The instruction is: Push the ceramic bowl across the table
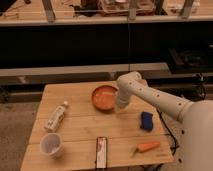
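Observation:
The ceramic bowl (104,96) is round, shallow and orange-red with a darker rim. It sits upright on the far middle of the light wooden slatted table (80,125). My white arm reaches in from the right and bends down at the bowl's right edge. My gripper (121,105) points down at the bowl's right rim, right against it or just beside it. The arm's wrist hides most of the gripper.
A plastic bottle (56,116) lies at the left. A translucent white cup (51,145) stands at the front left. A flat whitish box with dark edges lies at the front edge. A blue object (146,121) and a carrot (147,147) lie at the right.

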You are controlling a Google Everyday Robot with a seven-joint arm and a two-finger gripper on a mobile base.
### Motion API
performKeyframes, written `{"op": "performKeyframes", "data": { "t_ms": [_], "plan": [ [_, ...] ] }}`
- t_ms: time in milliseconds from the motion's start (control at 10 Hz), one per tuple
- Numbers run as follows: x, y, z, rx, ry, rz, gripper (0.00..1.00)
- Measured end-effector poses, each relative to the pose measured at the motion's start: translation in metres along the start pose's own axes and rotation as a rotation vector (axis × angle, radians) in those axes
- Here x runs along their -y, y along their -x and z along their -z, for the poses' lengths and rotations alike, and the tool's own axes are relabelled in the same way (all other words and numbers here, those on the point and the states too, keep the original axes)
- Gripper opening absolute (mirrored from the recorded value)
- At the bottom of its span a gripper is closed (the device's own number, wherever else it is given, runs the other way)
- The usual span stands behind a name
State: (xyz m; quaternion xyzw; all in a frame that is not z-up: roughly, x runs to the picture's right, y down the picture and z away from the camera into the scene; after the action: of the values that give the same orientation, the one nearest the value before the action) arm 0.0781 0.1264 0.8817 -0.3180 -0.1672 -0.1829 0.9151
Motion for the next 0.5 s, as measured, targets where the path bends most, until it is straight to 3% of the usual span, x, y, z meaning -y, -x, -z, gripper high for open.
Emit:
{"op": "performKeyframes", "data": {
  "t_ms": [500],
  "plan": [
    [0.0038, 0.0059, -0.0014, 0.017, 0.007, 0.017, 0.03]
  ]
}}
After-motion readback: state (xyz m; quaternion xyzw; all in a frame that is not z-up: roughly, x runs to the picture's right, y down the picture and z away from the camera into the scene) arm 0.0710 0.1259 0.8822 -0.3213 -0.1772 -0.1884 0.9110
